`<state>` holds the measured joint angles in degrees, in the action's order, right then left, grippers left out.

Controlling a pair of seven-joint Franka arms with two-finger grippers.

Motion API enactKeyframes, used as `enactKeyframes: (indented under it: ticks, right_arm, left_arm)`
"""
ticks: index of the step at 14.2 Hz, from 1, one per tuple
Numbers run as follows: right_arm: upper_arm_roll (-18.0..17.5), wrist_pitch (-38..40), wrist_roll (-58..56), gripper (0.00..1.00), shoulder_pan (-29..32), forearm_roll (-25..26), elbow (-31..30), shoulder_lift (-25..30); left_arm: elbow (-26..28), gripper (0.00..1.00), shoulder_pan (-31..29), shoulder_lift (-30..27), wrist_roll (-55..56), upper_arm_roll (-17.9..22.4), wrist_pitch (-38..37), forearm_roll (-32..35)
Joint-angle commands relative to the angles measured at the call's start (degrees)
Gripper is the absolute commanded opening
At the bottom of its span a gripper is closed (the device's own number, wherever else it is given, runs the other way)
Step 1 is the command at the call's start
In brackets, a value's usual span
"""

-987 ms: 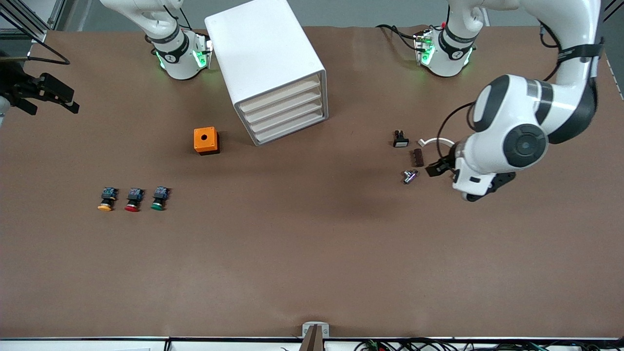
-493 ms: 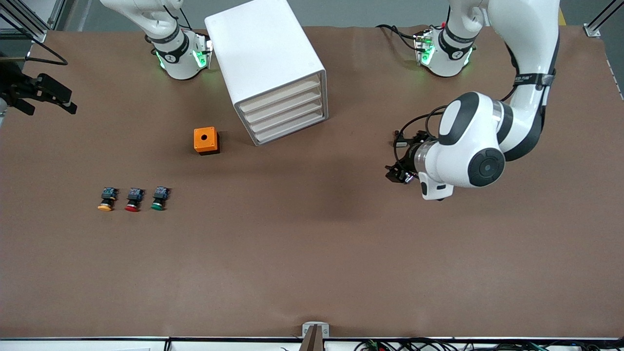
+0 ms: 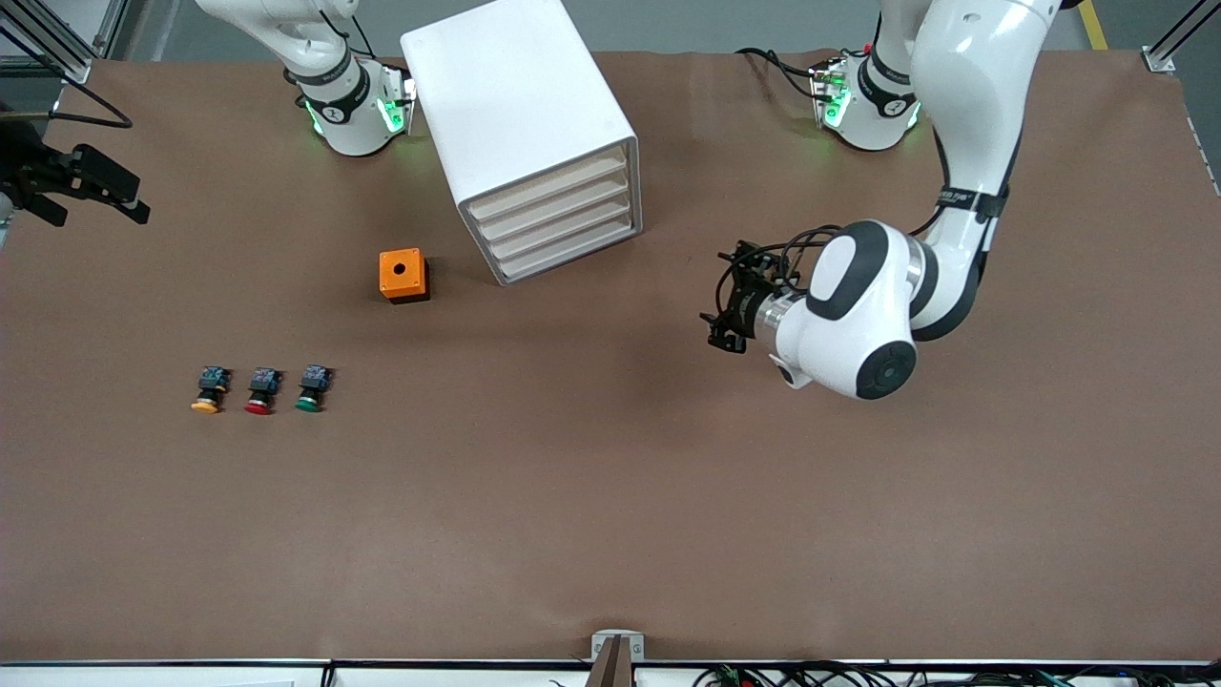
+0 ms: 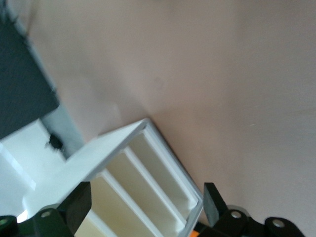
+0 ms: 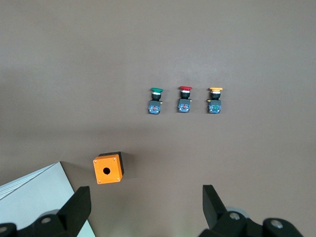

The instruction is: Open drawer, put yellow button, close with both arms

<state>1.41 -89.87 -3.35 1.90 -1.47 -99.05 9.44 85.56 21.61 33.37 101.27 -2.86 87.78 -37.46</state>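
White cabinet point(image 4: 148, 168) cropped, blurred; left hand point(image 3: 722, 320) apparently open, partly hidden.

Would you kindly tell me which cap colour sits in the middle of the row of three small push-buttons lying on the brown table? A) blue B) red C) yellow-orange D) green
B: in the front view the red-capped push-button lies between the yellow-orange-capped push-button and the green-capped push-button; the right wrist view shows the same order.

Top drawer point(image 3: 548, 187) shut, flush in white cabinet. Yellow button point(image 3: 208, 390) on its side, seven o'clock from cabinet.
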Motion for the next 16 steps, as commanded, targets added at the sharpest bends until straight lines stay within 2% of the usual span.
enactKeyframes:
  ticks: [1,4,12,13,16]
  right_arm:
    - [-0.27,-0.65,-0.35,1.0,0.56,0.68,-1.49,1.55]
    - [-0.18,-0.65,-0.35,1.0,0.56,0.68,-1.41,1.46]
    - [0.08,-0.22,-0.35,1.0,0.65,0.68,-1.49,1.46]
    - [0.08,-0.48,-0.35,1.0,0.65,0.68,-1.49,1.46]
    - [0.0,-0.3,-0.35,1.0,0.65,0.68,-1.49,1.46]
  left_arm:
    - [-2.77,1.0,0.01,3.01,7.69,-0.21,-5.85,-5.84]
    - [-3.03,1.0,0.62,5.99,15.25,-0.3,-8.68,-11.74]
    - [-3.03,1.0,3.52,9.69,25.11,-1.35,-10.61,-20.27]
    - [-2.86,0.97,3.7,9.95,25.64,-1.44,-11.13,-21.5]
    - [-2.77,0.55,4.84,10.92,27.66,-1.62,-12.11,-24.05]
